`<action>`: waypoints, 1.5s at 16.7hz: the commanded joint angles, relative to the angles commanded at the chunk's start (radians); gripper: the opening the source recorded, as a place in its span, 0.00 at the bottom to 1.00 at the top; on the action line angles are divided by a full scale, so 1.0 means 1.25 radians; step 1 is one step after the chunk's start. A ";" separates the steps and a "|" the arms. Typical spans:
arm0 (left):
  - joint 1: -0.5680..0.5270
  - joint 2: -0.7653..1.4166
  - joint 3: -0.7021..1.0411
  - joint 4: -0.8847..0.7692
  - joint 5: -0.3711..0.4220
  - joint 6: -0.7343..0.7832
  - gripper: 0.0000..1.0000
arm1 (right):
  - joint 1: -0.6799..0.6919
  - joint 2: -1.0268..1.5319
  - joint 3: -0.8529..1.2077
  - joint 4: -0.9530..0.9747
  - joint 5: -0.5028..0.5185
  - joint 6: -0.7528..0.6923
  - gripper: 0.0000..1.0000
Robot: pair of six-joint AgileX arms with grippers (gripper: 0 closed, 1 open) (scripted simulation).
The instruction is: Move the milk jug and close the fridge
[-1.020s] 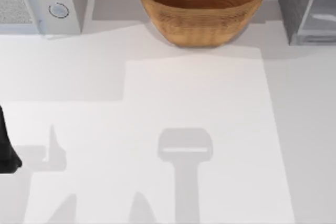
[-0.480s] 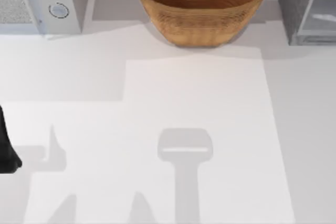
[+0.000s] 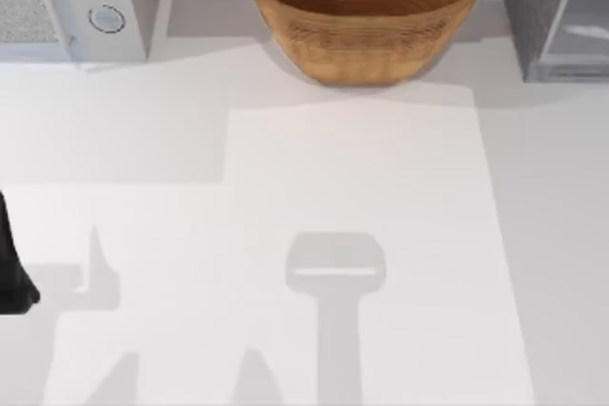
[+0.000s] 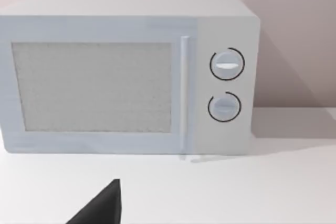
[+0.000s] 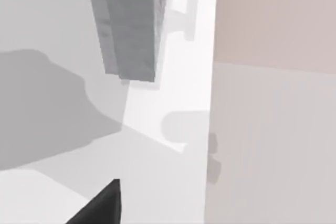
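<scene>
The milk jug is out of view. The fridge (image 3: 531, 7), a grey speckled cabinet with a pale glassy door panel (image 3: 582, 37), stands at the table's back right corner. The right wrist view looks along a grey speckled slab of the fridge (image 5: 134, 24) beside a pale wall, with one dark fingertip (image 5: 102, 207) of my right gripper at the picture's edge. A dark part of my left arm (image 3: 11, 278) sits at the table's left edge. One dark fingertip (image 4: 102, 208) of the left gripper points toward the microwave.
A light-grey microwave (image 3: 86, 2) with two round knobs stands at the back left, and its front (image 4: 126, 77) faces the left wrist camera. A large woven basket (image 3: 366, 7) sits at the back middle. Arm shadows lie on the white table (image 3: 362, 187).
</scene>
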 joint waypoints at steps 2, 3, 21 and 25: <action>0.000 0.000 0.000 0.000 0.000 0.000 1.00 | 0.072 -0.006 0.006 0.085 0.020 0.061 1.00; 0.000 0.000 0.000 0.000 0.000 0.000 1.00 | 0.109 -0.010 0.009 0.130 0.027 0.104 1.00; 0.000 0.000 0.000 0.000 0.000 0.000 1.00 | 0.621 0.019 -0.025 0.856 0.118 1.050 1.00; 0.000 0.000 0.000 0.000 0.000 0.000 1.00 | 0.615 0.014 -0.022 0.858 0.118 1.049 1.00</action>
